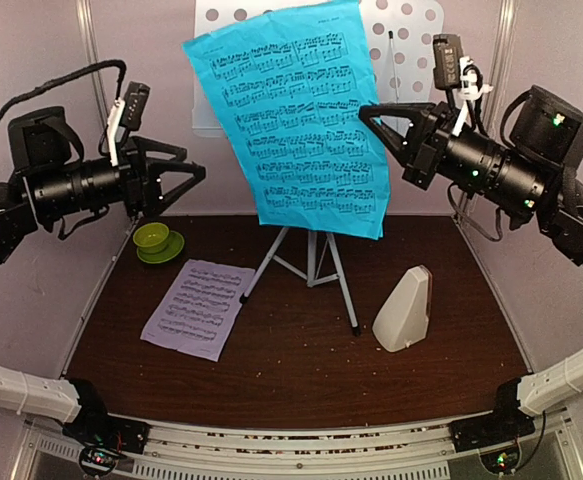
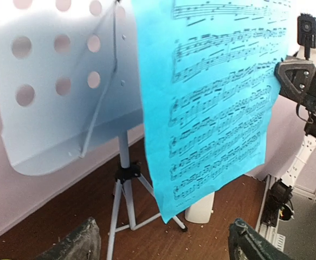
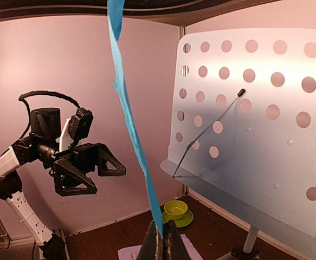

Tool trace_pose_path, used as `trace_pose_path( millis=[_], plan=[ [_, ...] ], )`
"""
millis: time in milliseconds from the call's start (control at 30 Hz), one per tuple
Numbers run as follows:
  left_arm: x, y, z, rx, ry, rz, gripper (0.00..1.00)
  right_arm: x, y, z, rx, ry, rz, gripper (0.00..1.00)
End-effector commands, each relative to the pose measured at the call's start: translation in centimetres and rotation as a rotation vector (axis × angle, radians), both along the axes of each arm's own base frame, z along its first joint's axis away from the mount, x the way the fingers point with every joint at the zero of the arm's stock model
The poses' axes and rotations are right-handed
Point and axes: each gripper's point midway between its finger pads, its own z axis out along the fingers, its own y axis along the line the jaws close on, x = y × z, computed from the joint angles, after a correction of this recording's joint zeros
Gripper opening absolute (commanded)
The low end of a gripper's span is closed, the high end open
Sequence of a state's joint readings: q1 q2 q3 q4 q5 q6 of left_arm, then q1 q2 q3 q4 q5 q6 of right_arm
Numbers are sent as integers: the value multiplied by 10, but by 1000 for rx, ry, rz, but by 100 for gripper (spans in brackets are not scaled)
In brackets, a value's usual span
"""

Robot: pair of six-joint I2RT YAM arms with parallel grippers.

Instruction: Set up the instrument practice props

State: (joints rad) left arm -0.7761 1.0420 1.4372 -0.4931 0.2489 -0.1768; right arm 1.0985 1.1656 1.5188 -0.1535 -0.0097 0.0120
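- There was one music stand (image 1: 403, 42).
- There were two of sheet music: one cyan page (image 1: 296, 120) and one lilac page (image 1: 197, 308).
- There was one metronome (image 1: 404, 310).
- There was one green bowl (image 1: 152, 236) and one saucer (image 1: 172, 252).

Table (image 1: 301, 370): dark brown wood.
Saucer (image 1: 174, 250): lime green, far left of the table.
Bowl (image 1: 152, 236): lime green, upright, sitting on the saucer.
Walls (image 1: 141, 50): pale lilac panels.
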Motion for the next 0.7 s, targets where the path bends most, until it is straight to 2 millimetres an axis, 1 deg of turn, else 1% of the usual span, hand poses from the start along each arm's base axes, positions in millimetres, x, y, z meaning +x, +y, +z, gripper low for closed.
trace_pose_path(
  millis=[0, 167, 267, 467, 667],
  plan=[
    [22, 18, 56, -66, -162, 167, 82, -4, -38, 62, 198, -66, -62, 0],
    [40, 25, 78, -72, -214, 274, 77, 2, -52, 88, 281, -93, -115, 0],
    [49, 23, 85, -52, -240, 303, 74, 7, -58, 99, 335, -97, -138, 0],
    [68, 7, 95, 2, -279, 313, 68, 16, -69, 116, 403, -108, -172, 0],
    [86, -16, 110, 19, -326, 311, 67, 27, -82, 122, 440, -102, -212, 0]
  ],
)
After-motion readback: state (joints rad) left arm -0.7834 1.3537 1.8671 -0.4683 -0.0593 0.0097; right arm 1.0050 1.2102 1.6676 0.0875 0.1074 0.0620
